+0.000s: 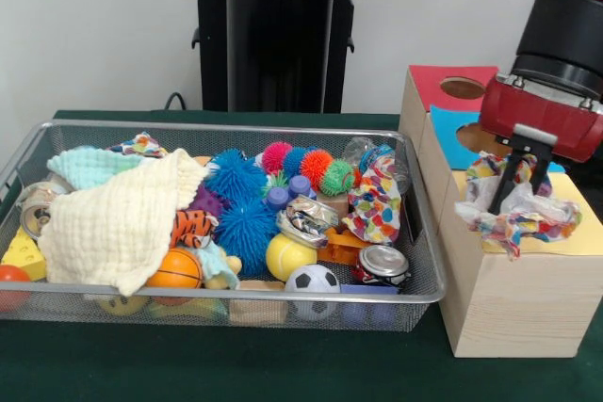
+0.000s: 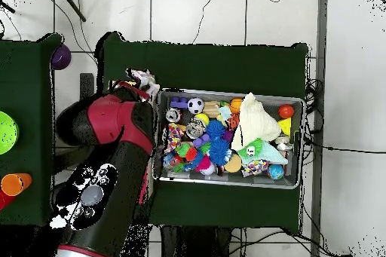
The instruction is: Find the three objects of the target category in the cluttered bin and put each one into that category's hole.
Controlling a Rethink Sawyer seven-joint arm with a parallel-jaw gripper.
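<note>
Over the box (image 1: 513, 298), fingers (image 1: 509, 185) clamped on a patterned cloth (image 1: 523, 214), held above the yellow panel (image 1: 575, 209) for dropping into its hole.

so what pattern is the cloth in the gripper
White cloth with multicoloured spots, held by the gripper; clearest in the front view.

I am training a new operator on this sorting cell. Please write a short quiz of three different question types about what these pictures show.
1. True or false: the gripper holds a multicoloured patterned cloth above the yellow section of the wooden sorting box.
2. Which lies over the left part of the wire mesh bin?
A. a pale yellow muslin cloth
B. a black towel
C. a sheet of newspaper
3. Fill in: at the front of the bin, beside the yellow ball, sits a small black and white ______ ball.

Key: 1 true; 2 A; 3 soccer
</note>
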